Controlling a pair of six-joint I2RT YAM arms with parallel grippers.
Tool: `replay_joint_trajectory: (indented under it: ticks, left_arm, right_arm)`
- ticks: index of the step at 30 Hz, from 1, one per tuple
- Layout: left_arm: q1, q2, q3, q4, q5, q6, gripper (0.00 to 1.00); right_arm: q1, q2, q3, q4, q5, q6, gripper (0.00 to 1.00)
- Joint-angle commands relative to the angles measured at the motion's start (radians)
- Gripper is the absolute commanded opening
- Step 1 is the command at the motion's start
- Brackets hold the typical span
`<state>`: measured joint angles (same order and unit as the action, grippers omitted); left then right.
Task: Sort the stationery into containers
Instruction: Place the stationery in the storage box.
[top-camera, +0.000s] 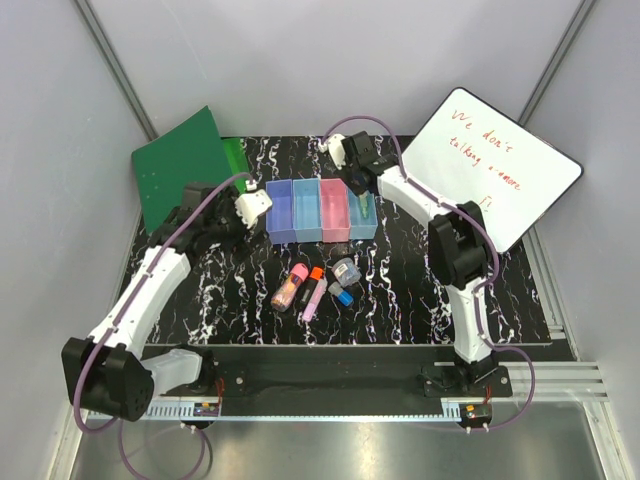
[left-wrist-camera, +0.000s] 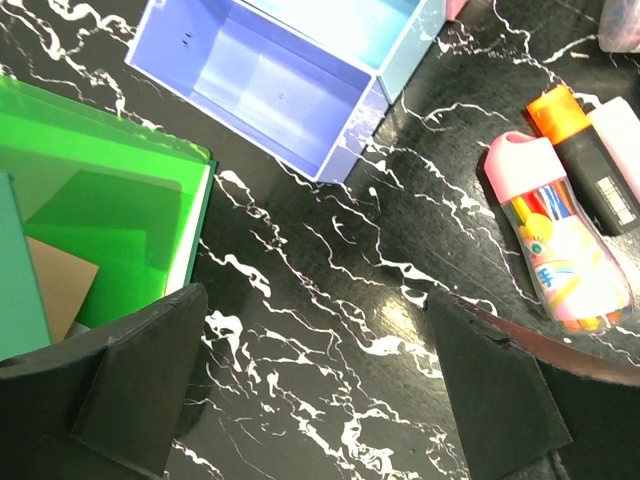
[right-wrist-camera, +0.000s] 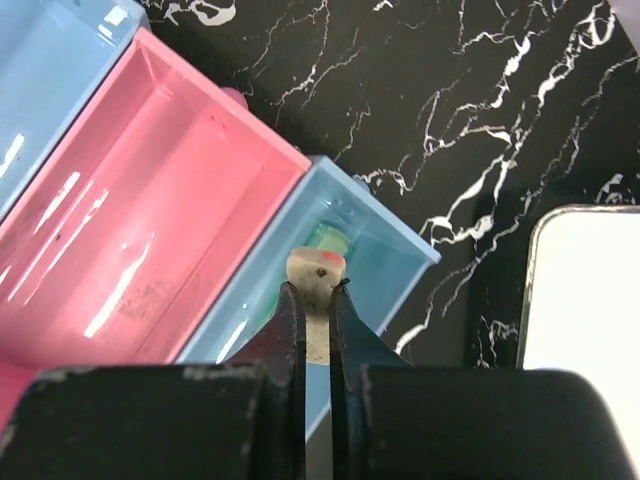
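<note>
You are looking down on a black tabletop (top-camera: 420, 290) veined with white, sitting inside a booth of pale grey walls (top-camera: 60, 150). A green folder (top-camera: 180, 165) is sitting at the far left corner, and a whiteboard (top-camera: 490, 175) with red writing is lying at the far right.

The containers (top-camera: 322, 211), four open bins joined in a row, are standing at the middle of the far side. Left to right they are showing purple-blue, light blue, pink, light blue. A green highlighter (right-wrist-camera: 325, 240) is lying in the rightmost light blue bin (right-wrist-camera: 385, 245).

The loose stationery (top-camera: 313, 292) is lying just in front of the row:
- a pink-capped marker pack (left-wrist-camera: 560, 240), clear-bodied with coloured pens showing inside
- just beside it, an orange-capped marker (left-wrist-camera: 585, 165) with a black body
- near them, a round grey piece (top-camera: 346, 270) and a small blue piece (top-camera: 344, 296)

Your left gripper (left-wrist-camera: 320, 400) is hanging over bare tabletop between the folder and the purple-blue bin (left-wrist-camera: 270, 80), its jaws standing spread wide with nothing between them.

Your right gripper (right-wrist-camera: 316, 300) is hovering above the rightmost bin, its jaws pressed together. A pale sliver (right-wrist-camera: 316, 268) with a red speck is showing at the tips, and you cannot tell whether it is a gripped item or part of the fingers
</note>
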<state>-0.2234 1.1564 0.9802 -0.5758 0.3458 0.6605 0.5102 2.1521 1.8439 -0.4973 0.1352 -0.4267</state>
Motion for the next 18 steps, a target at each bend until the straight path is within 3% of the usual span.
replay_joint_trajectory:
  ticks: [1,9,12,18]
  left_arm:
    - [-0.007,0.002,0.055,-0.024,0.009,0.011,0.99]
    - [-0.007,0.009,0.081,-0.053,0.050,0.050,0.99]
    - [-0.008,0.022,0.097,-0.056,0.061,0.036,0.99]
    - [-0.008,0.028,0.106,-0.059,0.058,0.042,0.99]
  right_arm:
    - [0.004,0.038,0.061,0.034,-0.022,0.005,0.00]
    - [0.001,0.031,-0.023,0.068,-0.023,0.003,0.00]
    - [0.001,0.032,-0.026,0.069,-0.023,-0.007,0.14]
    - [-0.001,0.028,-0.031,0.074,-0.020,-0.003,0.19]
